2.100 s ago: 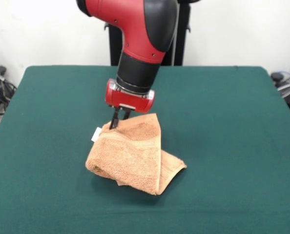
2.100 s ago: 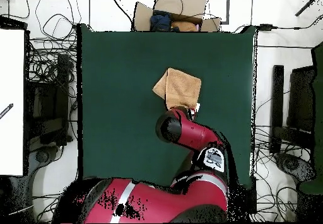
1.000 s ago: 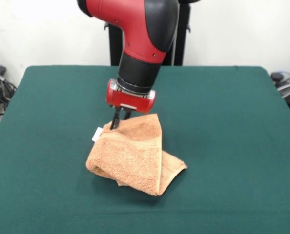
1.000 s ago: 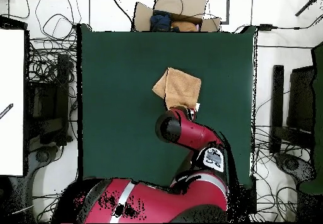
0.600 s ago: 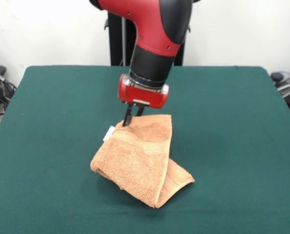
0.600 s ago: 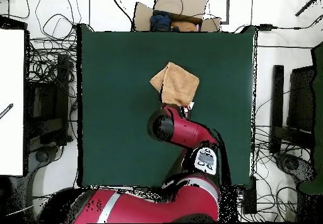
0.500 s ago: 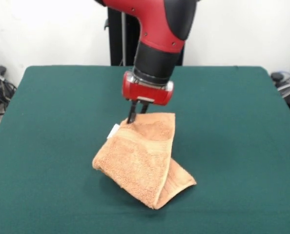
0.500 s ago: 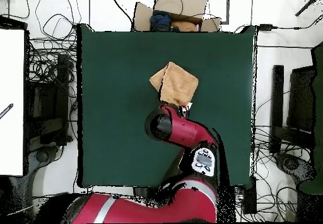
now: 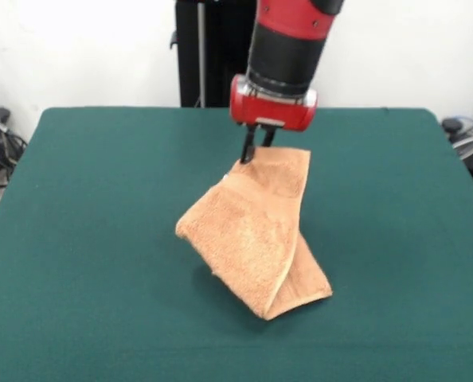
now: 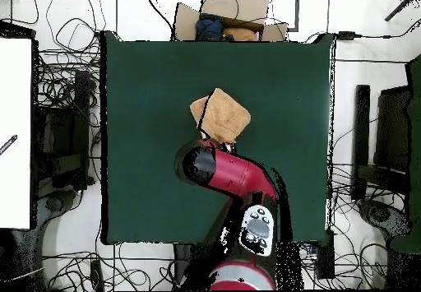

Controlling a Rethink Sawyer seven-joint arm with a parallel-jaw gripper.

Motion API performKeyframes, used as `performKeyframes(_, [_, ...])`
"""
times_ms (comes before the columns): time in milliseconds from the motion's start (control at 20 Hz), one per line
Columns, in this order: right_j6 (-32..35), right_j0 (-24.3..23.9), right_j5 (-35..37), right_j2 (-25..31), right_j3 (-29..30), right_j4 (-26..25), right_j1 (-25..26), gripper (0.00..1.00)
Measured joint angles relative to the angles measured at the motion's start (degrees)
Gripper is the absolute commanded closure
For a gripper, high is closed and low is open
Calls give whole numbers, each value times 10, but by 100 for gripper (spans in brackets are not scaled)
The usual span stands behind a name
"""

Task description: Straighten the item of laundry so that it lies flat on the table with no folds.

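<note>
Claw clenched on the towel's far corner, towel hanging folded below it, near end resting mid-counter, open green counter on every side.

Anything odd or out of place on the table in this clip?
Only the towel: pinched at one corner by the gripper, it hangs doubled over and twisted, its lower end bunched on the green table. Nothing spilled or damaged.

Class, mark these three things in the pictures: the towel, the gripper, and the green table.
towel [image 9: 252, 239], front view, on the middle of the hanging folded cloth.
gripper [image 9: 248, 157], front view, at the tips pinching the towel's upper corner.
table [image 10: 148, 99], overhead view, on a bare part of the green top.
</note>
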Motion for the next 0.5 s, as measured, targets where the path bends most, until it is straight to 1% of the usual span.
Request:
performKeyframes(250, [0,2,35,2,18,12,-33,100])
performKeyframes(300, [0,5,52,3,26,18,-48,100])
performKeyframes(450, [0,11,70,3,33,23,-63,100])
performKeyframes(500, [0,18,86,3,37,26,-74,100])
